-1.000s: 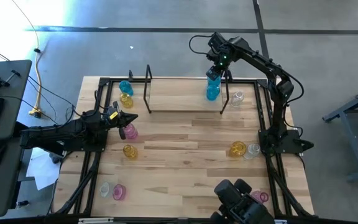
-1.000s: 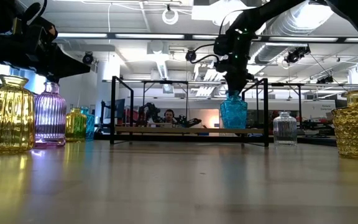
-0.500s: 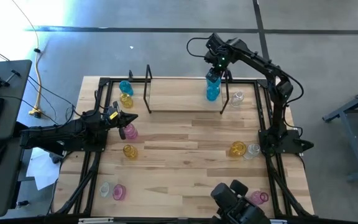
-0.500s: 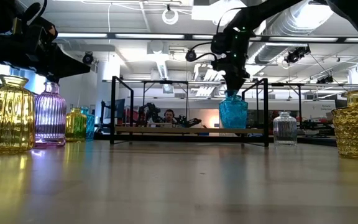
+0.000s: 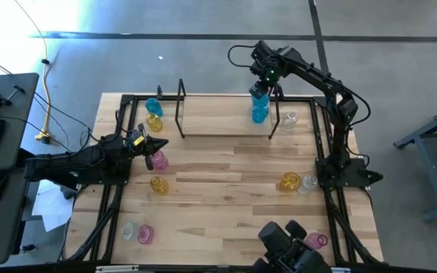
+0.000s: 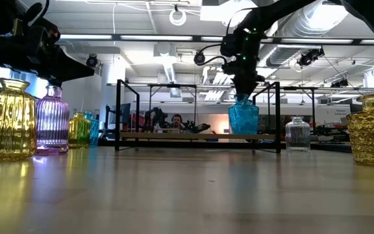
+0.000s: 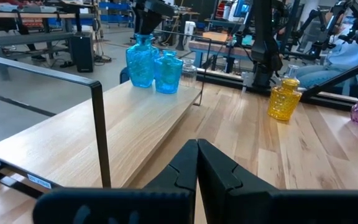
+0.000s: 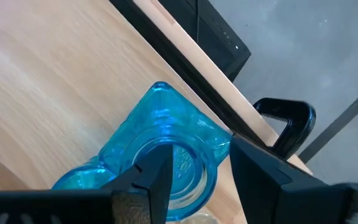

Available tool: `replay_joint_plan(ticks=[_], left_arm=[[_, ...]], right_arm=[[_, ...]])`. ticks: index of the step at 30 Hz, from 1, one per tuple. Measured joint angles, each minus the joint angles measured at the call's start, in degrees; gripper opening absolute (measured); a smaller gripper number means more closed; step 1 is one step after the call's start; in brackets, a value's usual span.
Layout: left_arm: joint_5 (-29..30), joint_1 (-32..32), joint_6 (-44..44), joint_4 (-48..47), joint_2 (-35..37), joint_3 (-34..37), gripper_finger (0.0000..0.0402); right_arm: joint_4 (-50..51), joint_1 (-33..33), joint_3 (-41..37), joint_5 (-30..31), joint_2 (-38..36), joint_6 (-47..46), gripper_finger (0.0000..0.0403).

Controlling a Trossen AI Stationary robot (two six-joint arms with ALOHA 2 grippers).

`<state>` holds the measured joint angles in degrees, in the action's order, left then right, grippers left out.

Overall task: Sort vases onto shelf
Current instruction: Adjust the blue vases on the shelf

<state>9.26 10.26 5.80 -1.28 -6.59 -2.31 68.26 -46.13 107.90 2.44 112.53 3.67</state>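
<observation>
The shelf point(image 5: 218, 115) is a light-wood board in black rods at the table's far side. Two cyan vases stand at its right end. My right gripper point(image 8: 197, 155) is open and points down right over the mouth of the far cyan vase point(image 5: 259, 97) point(image 6: 244, 118); the near cyan vase point(image 5: 259, 114) stands beside it. My left gripper point(image 7: 197, 146) point(image 5: 160, 144) is shut and hovers at the table's left, above a pink vase point(image 5: 158, 160). My right gripper comes at the far cyan vase's mouth rim point(image 8: 211, 163) from above, pointing down. One finger point(image 8: 161, 171) shows over the mouth, the other point(image 8: 253, 167) outside the rim with a gap. Whether either touches the glass cannot be told. The vase stands upright on the shelf.
A cyan vase point(image 5: 153, 106) and a yellow one point(image 5: 155, 121) stand near the shelf's left end, a clear one point(image 5: 289, 119) by its right end. Amber point(image 5: 158, 183) point(image 5: 290, 182), clear point(image 5: 307, 184) point(image 5: 128, 230) and pink point(image 5: 146, 233) point(image 5: 319, 240) vases stand about the table's near half.
My right gripper has shifted a little toward the table's left edge above the far cyan vase. The vase has stayed upright on the shelf.
</observation>
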Motion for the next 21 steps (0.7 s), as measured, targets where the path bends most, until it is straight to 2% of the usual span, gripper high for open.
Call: replay_joint_plan(ticks=[21], left_arm=[[-0.14,0.0,0.02,-0.13,0.0,0.0,0.0]], right_arm=[[-1.71,-0.92,0.0,-0.04,0.0,-12.71,0.0142]])
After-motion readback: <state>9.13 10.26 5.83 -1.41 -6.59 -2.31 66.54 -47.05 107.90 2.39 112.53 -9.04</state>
